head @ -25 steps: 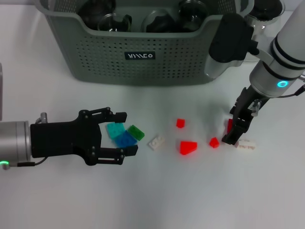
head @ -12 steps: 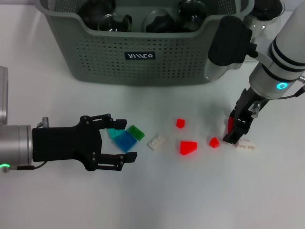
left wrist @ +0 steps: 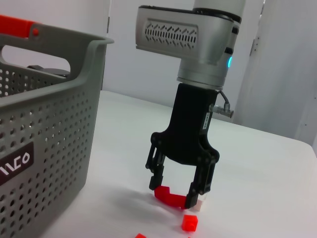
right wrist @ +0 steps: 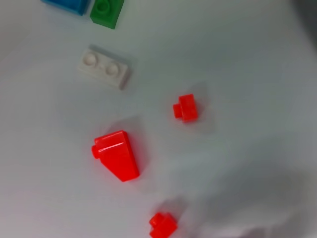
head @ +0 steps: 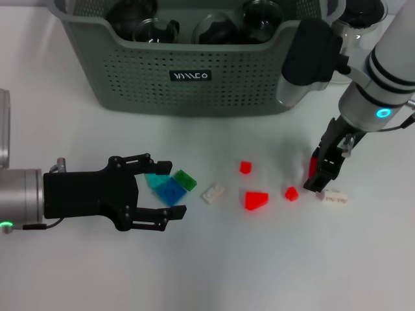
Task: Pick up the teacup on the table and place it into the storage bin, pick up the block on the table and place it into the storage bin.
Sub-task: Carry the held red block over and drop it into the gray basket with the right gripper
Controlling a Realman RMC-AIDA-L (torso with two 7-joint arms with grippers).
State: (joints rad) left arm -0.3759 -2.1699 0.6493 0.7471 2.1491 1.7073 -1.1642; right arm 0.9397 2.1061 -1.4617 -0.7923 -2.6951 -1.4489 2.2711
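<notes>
The grey-green storage bin (head: 130,78) stands at the back of the table, and its perforated wall (left wrist: 44,129) fills the side of the left wrist view. My right gripper (head: 318,183) hangs in front of the bin's right corner, shut on a red block (head: 312,167). The left wrist view shows the same right gripper (left wrist: 173,191) with the red block (left wrist: 168,197) just above the table. My left gripper (head: 170,188) is open low on the left, its fingers above a blue block (head: 170,192) and a teal block (head: 154,181). No teacup shows on the table.
Loose on the table are a green block (head: 185,179), a white block (head: 213,193), a red wedge (head: 256,200), two small red blocks (head: 245,167) (head: 291,193) and a white brick (head: 334,197). Dark glass vessels (head: 214,29) lie in the bin.
My left gripper has come down a little. My right gripper has closed a little on the red block.
</notes>
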